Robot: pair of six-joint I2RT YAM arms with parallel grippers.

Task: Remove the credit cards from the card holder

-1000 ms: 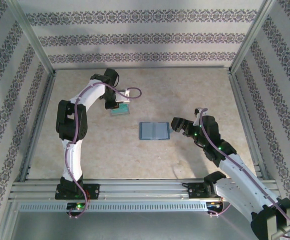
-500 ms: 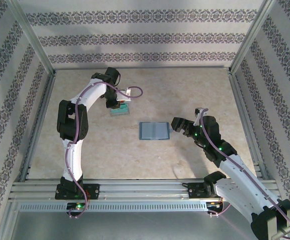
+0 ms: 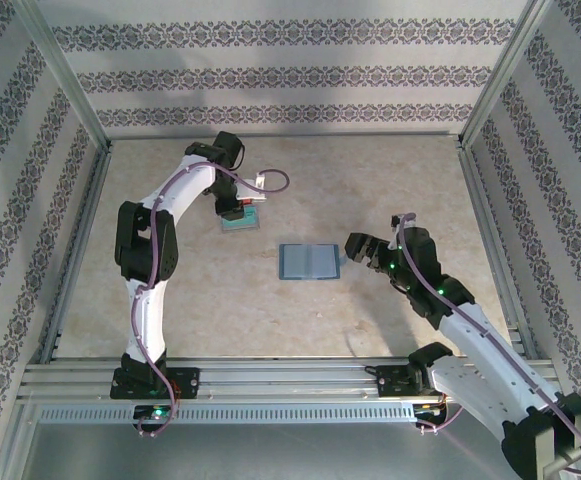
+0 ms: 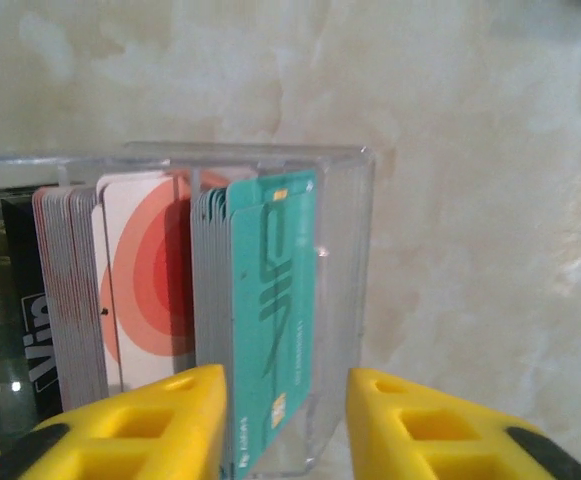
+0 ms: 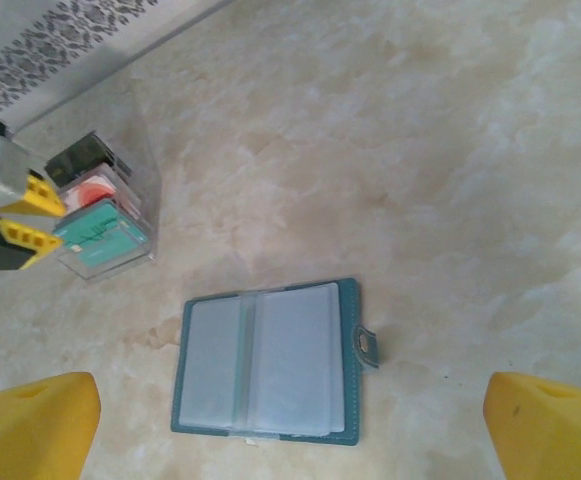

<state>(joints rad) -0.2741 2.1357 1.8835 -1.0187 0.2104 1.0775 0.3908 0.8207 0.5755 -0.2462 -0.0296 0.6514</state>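
Note:
The card holder (image 3: 308,261) lies open and flat mid-table, a teal wallet with two pale blue-grey panels (image 5: 265,360) and a clasp tab on its right. The credit cards stand in a clear plastic box (image 3: 240,220): a teal card (image 4: 270,290) at the front of one stack, a red-and-white card (image 4: 145,280) in front of another, and dark cards (image 4: 20,300) on the left. My left gripper (image 4: 286,400) is open, its yellow fingers straddling the teal card and the box's end wall. My right gripper (image 3: 353,247) hovers open just right of the holder, holding nothing.
The clear box (image 5: 105,215) sits up and left of the card holder, with my left gripper (image 5: 32,217) at its near side. Patterned walls and metal frame posts (image 3: 475,130) bound the beige table. A metal rail (image 3: 290,375) runs along the near edge.
My left gripper's jaws have parted from shut to open over the cards in the box. The right arm has stayed almost still.

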